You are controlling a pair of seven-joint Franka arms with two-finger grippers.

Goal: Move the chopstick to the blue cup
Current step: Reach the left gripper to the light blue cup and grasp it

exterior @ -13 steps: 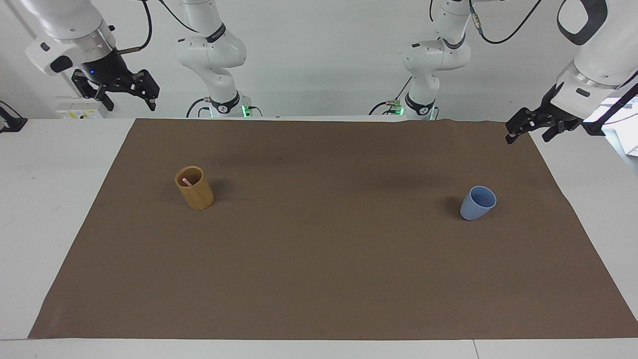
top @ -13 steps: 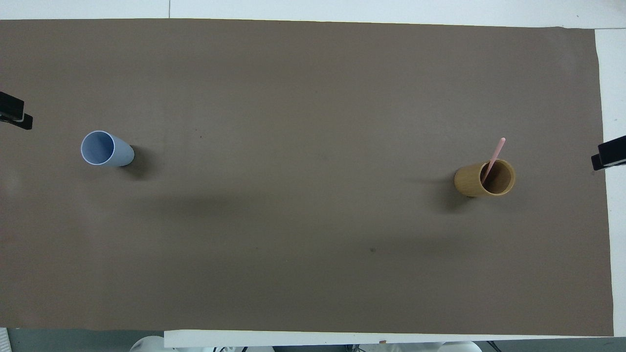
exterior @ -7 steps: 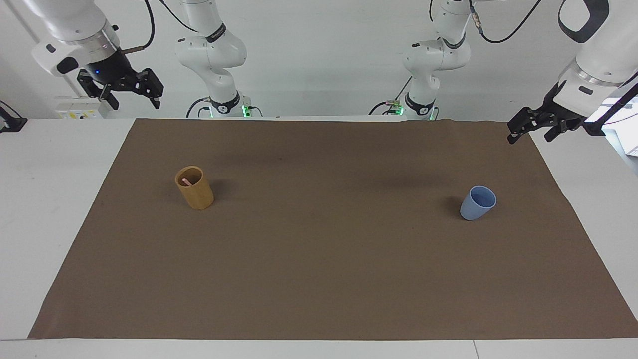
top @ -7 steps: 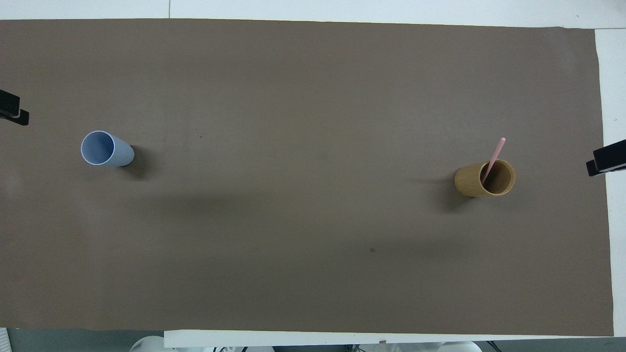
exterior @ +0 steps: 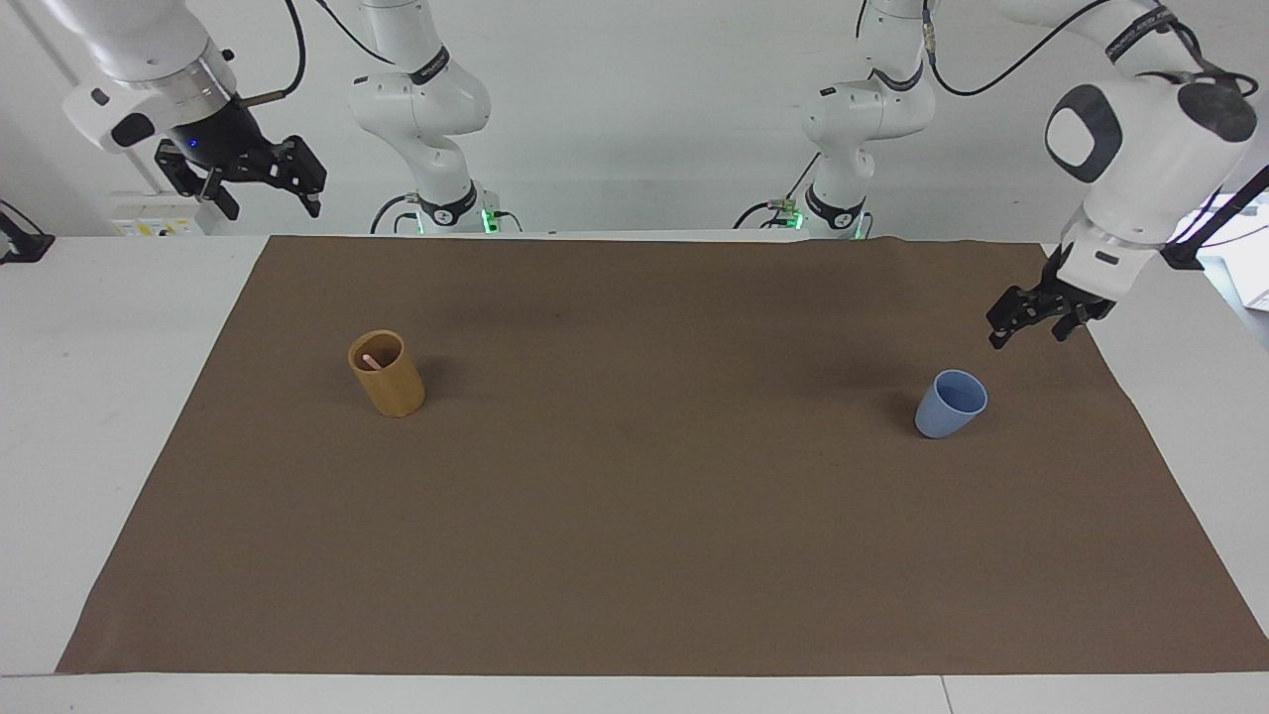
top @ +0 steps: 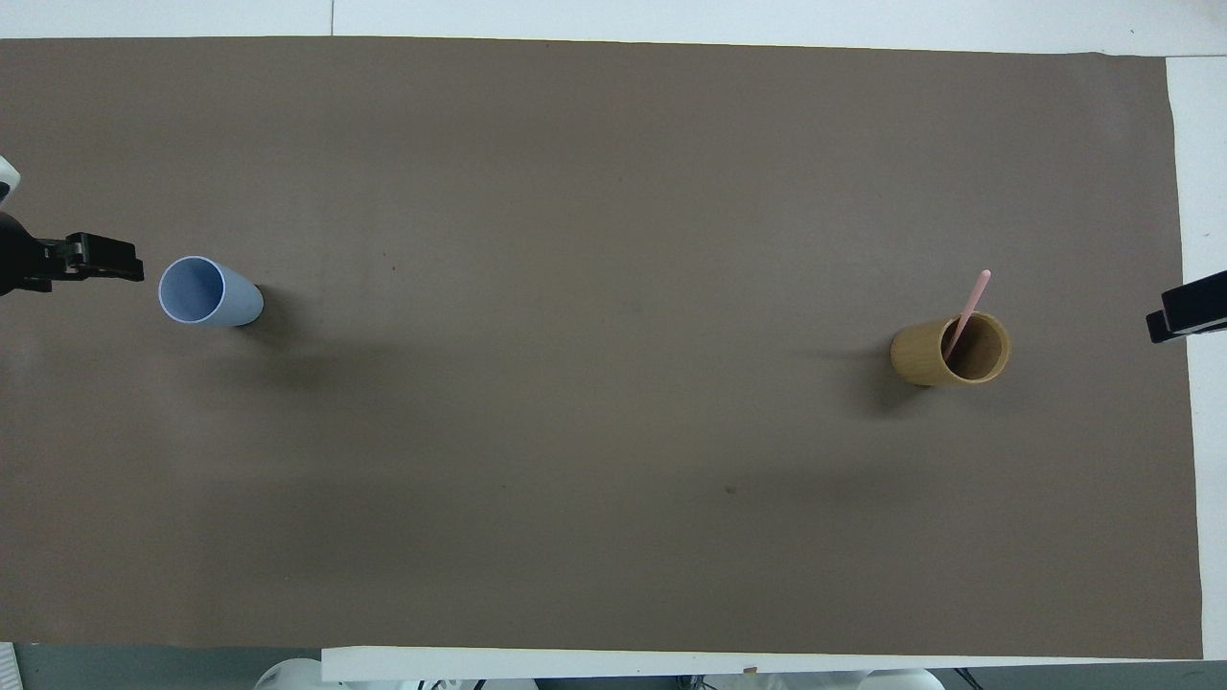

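Note:
One pale pink chopstick [top: 968, 309] stands tilted in a tan wood-coloured cup [top: 949, 352] toward the right arm's end of the table; only its tip [exterior: 368, 358] shows in the facing view, inside that cup [exterior: 387, 374]. The blue cup [exterior: 950, 404] stands upright and empty toward the left arm's end, and also shows in the overhead view [top: 196, 290]. My left gripper [exterior: 1027, 339] is open and empty, well above the table, higher than the blue cup and to its side, apart from it [top: 110, 268]. My right gripper [exterior: 266, 206] is open and empty, raised high past the mat's corner [top: 1177, 316].
A brown mat [exterior: 634, 555] covers most of the white table [exterior: 89, 397]. The two cups stand far apart on it. The bases [exterior: 441, 208] of my two arms stand at the table's edge.
My left gripper has come down and in over the mat, higher than the blue cup and to its side. My right gripper has hardly moved. The cups and the chopstick have not moved.

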